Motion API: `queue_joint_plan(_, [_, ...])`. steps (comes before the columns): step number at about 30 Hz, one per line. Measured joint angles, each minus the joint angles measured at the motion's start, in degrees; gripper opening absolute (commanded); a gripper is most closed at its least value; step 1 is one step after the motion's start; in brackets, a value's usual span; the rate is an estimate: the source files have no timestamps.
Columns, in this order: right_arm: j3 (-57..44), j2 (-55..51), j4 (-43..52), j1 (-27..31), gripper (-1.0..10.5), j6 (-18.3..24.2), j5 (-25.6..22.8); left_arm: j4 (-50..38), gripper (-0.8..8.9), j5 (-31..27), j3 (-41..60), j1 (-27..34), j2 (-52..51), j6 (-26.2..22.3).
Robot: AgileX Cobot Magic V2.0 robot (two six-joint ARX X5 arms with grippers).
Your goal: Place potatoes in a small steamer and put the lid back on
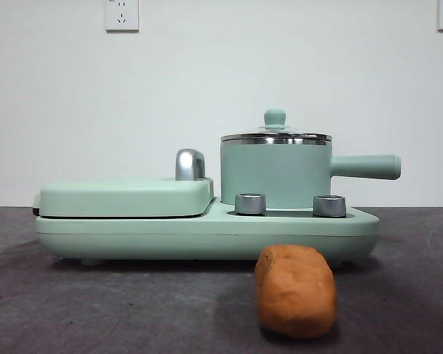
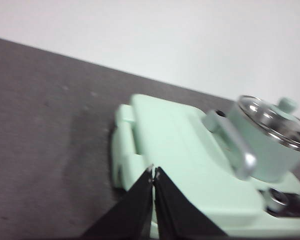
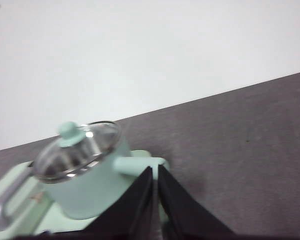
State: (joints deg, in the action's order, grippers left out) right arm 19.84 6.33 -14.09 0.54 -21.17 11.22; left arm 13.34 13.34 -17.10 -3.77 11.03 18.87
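An oblong orange-brown potato (image 1: 295,290) lies on the dark table in front of the appliance, near its right end. The small steamer (image 1: 275,175), a mint-green pot with a straight side handle (image 1: 365,167), stands on the right half of the appliance base. The glass lid (image 1: 275,136) with its green knob sits on the pot. My left gripper (image 2: 153,173) is shut and empty, held up off the table, back from the appliance and pointing toward the griddle side. My right gripper (image 3: 155,170) is shut and empty, held up off the table, back from the steamer (image 3: 87,185) and pointing toward its handle. Neither arm shows in the front view.
The mint-green base (image 1: 207,232) carries a flat griddle cover (image 1: 125,197) with a chrome handle (image 1: 190,164) on its left half and two chrome knobs (image 1: 250,203) in front of the pot. Dark table surface lies all around; a white wall is behind.
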Motion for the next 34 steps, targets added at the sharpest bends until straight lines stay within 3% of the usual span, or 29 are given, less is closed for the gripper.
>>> queue_joint_plan(6, [13.97, 8.17, -10.88, 0.00, 0.1, 0.50, 6.73, 5.66, 0.07, 4.92, -11.39, -1.14, 10.14, -0.04])
queue_joint_plan(16, [30.77, 19.85, -25.18, 0.00, 0.5, 8.24, 19.37, 7.15, 0.16, 17.00, -24.15, -2.75, 23.91, -1.29])
queue_joint_plan(20, [33.27, 22.18, -26.77, 0.00, 2.0, 9.88, 21.75, 7.45, 1.07, 21.97, -26.29, -4.00, 27.63, -1.27])
queue_joint_plan(27, [33.40, 23.91, -27.50, 0.00, 4.1, 10.62, 23.96, 7.48, 4.09, 22.75, -29.64, -7.08, 31.21, -1.27])
queue_joint_plan(34, [33.40, 25.75, -27.50, 0.00, 4.6, 10.78, 25.35, 7.54, 4.11, 22.77, -33.83, -11.08, 37.03, -1.27])
